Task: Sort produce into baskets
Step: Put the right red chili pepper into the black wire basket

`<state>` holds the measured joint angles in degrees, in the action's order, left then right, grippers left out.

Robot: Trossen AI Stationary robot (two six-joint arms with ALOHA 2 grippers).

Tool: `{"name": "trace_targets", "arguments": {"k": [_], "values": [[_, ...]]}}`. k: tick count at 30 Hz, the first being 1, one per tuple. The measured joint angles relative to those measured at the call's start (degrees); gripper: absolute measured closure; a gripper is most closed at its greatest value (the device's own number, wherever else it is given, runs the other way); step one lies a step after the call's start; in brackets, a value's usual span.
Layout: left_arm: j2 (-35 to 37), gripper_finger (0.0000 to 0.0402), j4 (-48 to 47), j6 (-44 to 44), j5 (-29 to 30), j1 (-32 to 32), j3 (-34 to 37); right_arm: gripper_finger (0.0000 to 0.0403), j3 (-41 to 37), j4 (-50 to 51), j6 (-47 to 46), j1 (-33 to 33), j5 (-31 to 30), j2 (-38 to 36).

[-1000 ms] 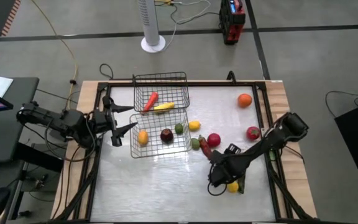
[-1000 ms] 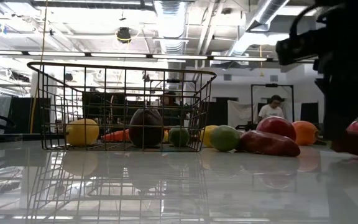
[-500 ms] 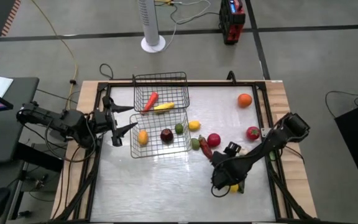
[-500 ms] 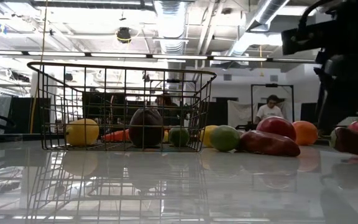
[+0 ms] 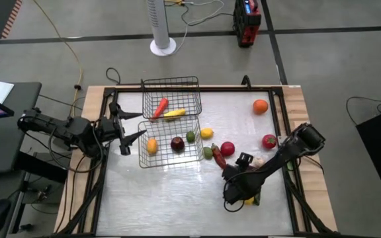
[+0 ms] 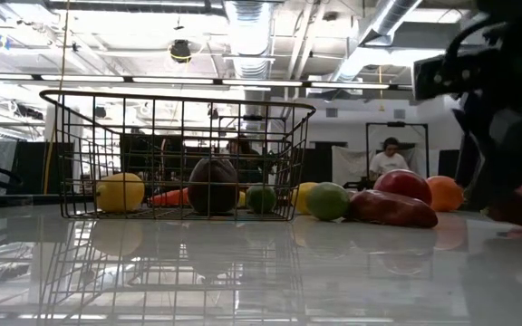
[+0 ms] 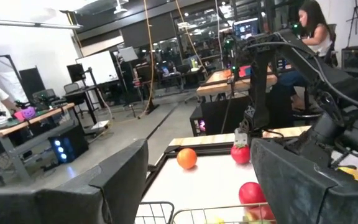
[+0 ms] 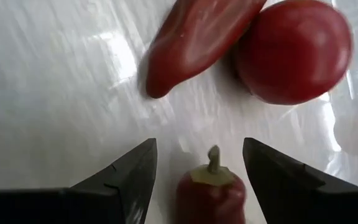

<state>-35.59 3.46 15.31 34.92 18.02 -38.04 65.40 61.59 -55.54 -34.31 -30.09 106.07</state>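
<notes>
Two wire baskets stand side by side at the table's far left middle. The far basket holds a carrot and corn. The near basket holds a lemon, a dark apple and a lime. My right gripper is open and low at the near right. Its fingers stand on either side of a small red stemmed piece without touching it. A dark chili and a red apple lie beyond. My left gripper waits open at the left edge.
Loose on the table lie a lemon, a green piece, an orange, a red fruit, and a yellow piece beside my right gripper. A raised frame rims the table. People sit in the room beyond.
My right arm has shifted a little, staying low over the near right of the table. The produce and the baskets have stayed where they were.
</notes>
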Motion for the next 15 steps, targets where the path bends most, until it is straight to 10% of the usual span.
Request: {"name": "trace_targets", "arguments": {"k": [15], "values": [[-0.02, 0.0129, -0.2, 0.07, 0.28, 0.0, -0.02, 0.0327, -0.04, 2.39, -1.01, 0.31, 1.73, 3.56]]}}
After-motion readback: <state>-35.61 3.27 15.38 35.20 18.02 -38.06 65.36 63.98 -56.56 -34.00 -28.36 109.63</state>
